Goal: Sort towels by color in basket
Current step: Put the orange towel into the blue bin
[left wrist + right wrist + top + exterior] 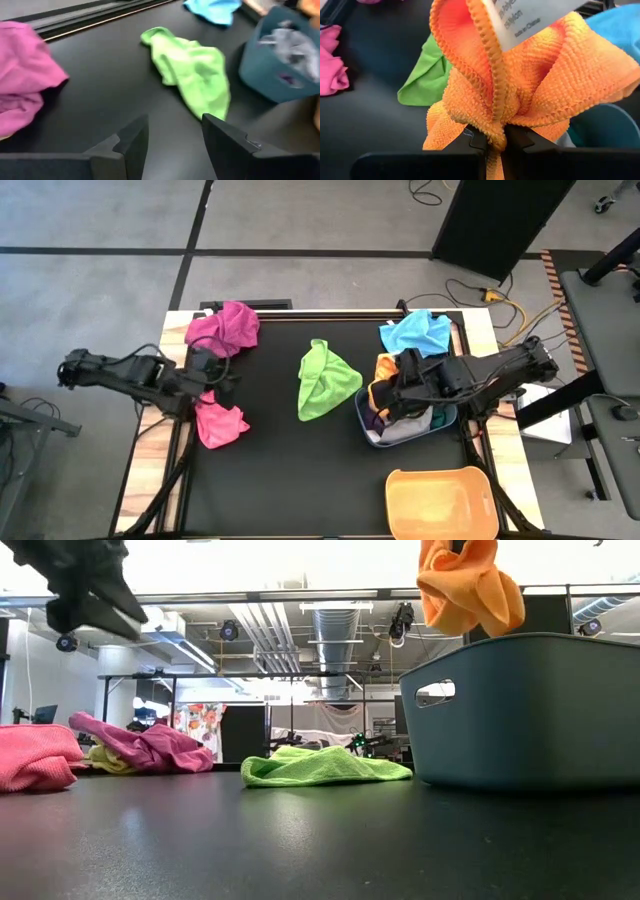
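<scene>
My right gripper [495, 137] is shut on the orange-yellow towel [384, 376], which hangs over the teal basket [530, 710]. A grey towel [405, 430] and a bit of purple cloth [371, 420] lie inside the basket. My left gripper [172, 145] is open and empty, hovering between the magenta towel [226, 326] and the pink towel [220, 424]. The lime towel [325, 380] lies mid-table, crumpled. The light blue towel [415, 333] lies beyond the basket, near the far edge. A dark green towel shows inside the basket. My right gripper pinches the orange-yellow towel between its two fingers at a bunched gather of hemmed edges [492, 117], several layers together. The towel [470, 585] hangs slack above the basket's rim, lifted clear of it. Its white label [535, 20] sticks out of the folds.
An orange tub [440, 502] sits at the near right of the black mat. Bare mat [280, 470] lies between the pink towel and the tub. A yellowish cloth [110, 760] peeks from under the magenta towel. Cables [500, 300] run off the far right corner.
</scene>
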Available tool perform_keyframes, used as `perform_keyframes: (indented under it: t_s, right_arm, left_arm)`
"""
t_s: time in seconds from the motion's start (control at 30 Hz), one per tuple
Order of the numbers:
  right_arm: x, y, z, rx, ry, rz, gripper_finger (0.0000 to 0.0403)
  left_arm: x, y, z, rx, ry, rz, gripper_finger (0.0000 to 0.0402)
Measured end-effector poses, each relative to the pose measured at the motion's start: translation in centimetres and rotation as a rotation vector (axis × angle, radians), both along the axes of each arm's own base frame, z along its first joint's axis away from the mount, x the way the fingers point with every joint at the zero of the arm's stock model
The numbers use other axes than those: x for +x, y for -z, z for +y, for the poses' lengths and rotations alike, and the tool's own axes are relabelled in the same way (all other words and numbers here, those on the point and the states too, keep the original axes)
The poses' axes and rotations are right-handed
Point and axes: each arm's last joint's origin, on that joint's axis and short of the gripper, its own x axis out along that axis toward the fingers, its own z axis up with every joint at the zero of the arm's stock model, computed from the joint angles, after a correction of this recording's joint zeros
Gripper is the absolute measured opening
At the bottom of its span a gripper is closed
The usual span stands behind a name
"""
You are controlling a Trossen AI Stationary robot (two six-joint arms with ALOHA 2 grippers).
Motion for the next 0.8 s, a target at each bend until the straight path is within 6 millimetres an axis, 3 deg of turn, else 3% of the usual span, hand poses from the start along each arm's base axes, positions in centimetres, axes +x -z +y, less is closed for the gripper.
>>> perform_keyframes:
  t_s: [0.23,0.43,0.6,0.8]
  right_arm:
    - [1.0,3.7,0.9,0.073,0.074,0.110,0.0018]
    - [2.8,9.0,1.4,0.179,0.153,0.306,0.0018]
    - [4.9,13.4,0.8,0.320,0.178,0.294,0.0020]
    - [5.4,17.3,-0.5,0.453,0.233,0.279,0.0038]
  left_arm:
    - [0.7,1.2,0.1,-0.004,-0.008,0.056,0.0166]
    - [0.7,0.9,0.1,0.018,0.015,0.036,0.0166]
    - [0.8,0.7,0.1,0.012,0.031,0.022,0.0166]
    - [0.8,0.8,-0.1,-0.029,0.097,0.036,0.0166]
